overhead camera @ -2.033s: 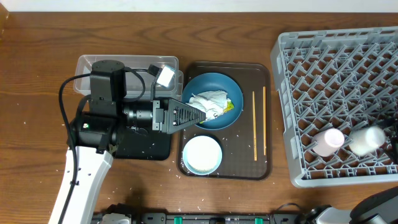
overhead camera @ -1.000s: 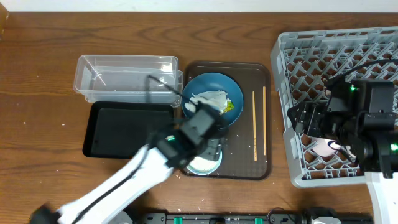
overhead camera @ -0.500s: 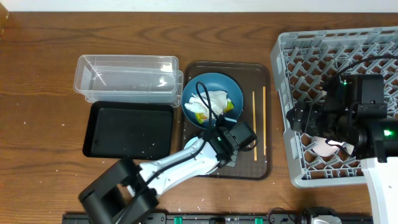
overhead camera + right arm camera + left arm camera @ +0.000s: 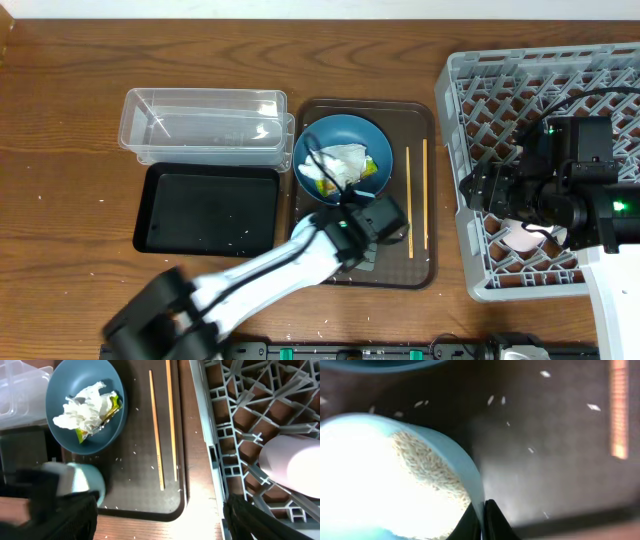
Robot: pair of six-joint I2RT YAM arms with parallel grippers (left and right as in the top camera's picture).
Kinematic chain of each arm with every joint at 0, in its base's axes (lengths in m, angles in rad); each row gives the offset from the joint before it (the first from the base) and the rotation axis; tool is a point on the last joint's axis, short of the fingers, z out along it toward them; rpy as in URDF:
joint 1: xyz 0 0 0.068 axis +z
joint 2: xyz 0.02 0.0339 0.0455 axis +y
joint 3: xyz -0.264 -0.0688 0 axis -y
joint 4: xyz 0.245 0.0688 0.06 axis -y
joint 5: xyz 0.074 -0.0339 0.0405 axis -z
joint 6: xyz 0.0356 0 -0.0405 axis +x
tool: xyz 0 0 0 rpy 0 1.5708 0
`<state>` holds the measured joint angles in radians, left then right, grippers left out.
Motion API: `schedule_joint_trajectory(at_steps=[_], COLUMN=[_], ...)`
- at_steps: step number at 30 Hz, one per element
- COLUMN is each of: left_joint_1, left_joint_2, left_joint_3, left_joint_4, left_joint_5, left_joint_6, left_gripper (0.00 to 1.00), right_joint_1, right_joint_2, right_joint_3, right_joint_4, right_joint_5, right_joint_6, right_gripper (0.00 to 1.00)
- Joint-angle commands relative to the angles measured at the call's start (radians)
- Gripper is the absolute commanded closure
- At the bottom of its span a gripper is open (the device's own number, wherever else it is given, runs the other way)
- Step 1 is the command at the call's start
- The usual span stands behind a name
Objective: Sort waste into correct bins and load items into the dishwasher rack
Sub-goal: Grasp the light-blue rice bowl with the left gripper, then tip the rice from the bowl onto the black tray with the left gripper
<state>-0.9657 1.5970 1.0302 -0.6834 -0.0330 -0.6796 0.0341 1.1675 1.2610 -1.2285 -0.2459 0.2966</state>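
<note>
While my left pincer (image 4: 483, 519) pinches narrow on the rim of the pale bowl (image 4: 380, 485), so thin a hold could slip or tilt, spilling rice (image 4: 430, 470) onto the brown tray (image 4: 555, 470).

Brown wood-grain table (image 4: 60, 150), evenly lit

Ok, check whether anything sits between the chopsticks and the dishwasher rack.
Nothing loose lies between the chopsticks and the rack; only the brown tray's rim and the rack's own wall must be cleared.
</note>
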Motion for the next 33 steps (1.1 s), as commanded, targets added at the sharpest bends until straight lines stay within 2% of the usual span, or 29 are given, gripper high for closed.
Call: schedule_joint_trajectory(at_steps=[1, 4, 7, 14, 20, 21, 25, 33], left_joint_1=[0.047, 0.147, 0.297, 0.748, 1.108, 1.178, 1.27, 1.297], left_joint_2=[-0.157, -0.272, -0.35, -0.37, -0.279, -0.24, -0.133, 0.077], left_joint_3=[0.042, 0.042, 0.04, 0.014, -0.064, -0.085, -0.139, -0.178], left_joint_4=[-0.026, -0.068, -0.094, -0.095, -0.093, -0.094, -0.093, -0.097], left_joint_5=[0.073, 0.119, 0.228, 0.827, 1.292, 1.415, 1.599, 1.606], left_joint_6=[0.007, 0.024, 0.099, 0.322, 0.551, 0.622, 0.747, 0.781], left_gripper=[0.94, 0.94, 0.94, 0.94, 0.94, 0.94, 0.94, 0.94], right_joint_1=[0.014, 0.014, 0.014, 0.014, 0.014, 0.014, 0.014, 0.014], right_joint_2=[-0.001, -0.001, -0.001, -0.001, -0.002, -0.002, -0.002, -0.001], right_joint_3=[-0.007, -0.007, -0.007, -0.007, -0.007, -0.007, -0.007, -0.007], right_joint_4=[-0.002, -0.002, -0.003, -0.003, -0.012, -0.01, -0.005, -0.011], right_joint_5=[0.007, 0.007, 0.007, 0.007, 0.007, 0.007, 0.007, 0.006], right_joint_6=[0.01, 0.01, 0.01, 0.01, 0.01, 0.01, 0.01, 0.011], right_gripper=[0.21, 0.21, 0.21, 0.21, 0.21, 0.21, 0.21, 0.21])
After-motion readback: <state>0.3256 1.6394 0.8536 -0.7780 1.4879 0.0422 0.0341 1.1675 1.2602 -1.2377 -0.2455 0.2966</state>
